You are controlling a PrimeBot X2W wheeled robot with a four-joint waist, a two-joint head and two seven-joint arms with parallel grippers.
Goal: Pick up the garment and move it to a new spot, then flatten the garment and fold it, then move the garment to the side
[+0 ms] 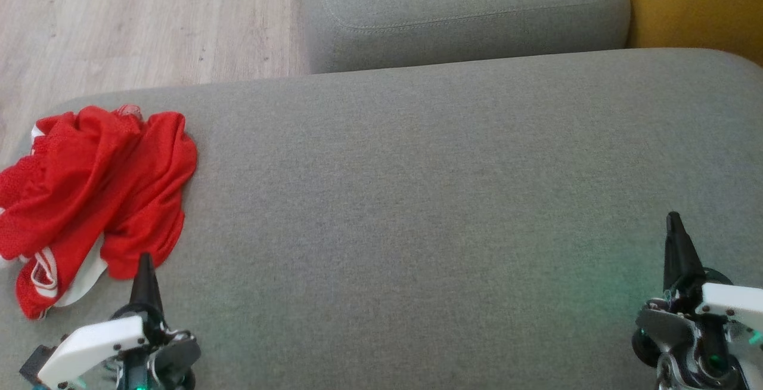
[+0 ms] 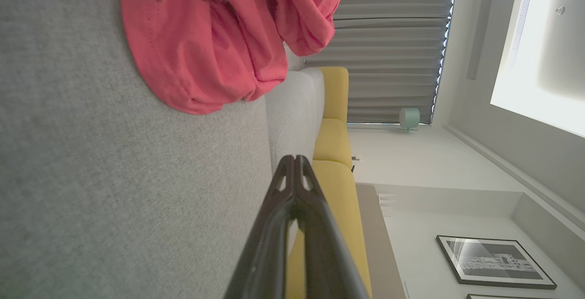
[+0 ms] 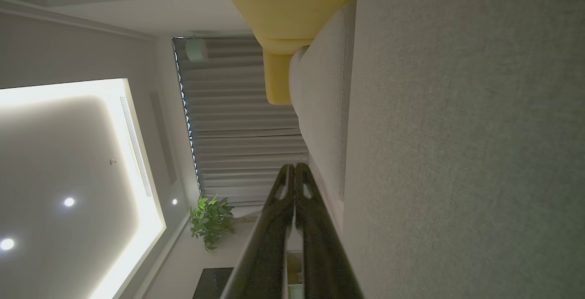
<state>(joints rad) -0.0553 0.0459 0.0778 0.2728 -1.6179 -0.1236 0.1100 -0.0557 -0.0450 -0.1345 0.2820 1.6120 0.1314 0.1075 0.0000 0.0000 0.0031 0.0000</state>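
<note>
This is a home living room. A wide grey sofa [image 1: 453, 199] stands on a pale wood floor [image 1: 119, 26], with a yellow sofa [image 2: 336, 175] just beyond it. Long pleated curtains [image 3: 237, 125] cover the far wall, and a potted plant [image 3: 210, 219] stands near them. A framed picture [image 2: 496, 262] hangs on a white wall. The ceiling has recessed spotlights [image 3: 68, 201] and a lit cove.

Crumpled red garment [image 1: 95, 193], cushion's left end
</note>
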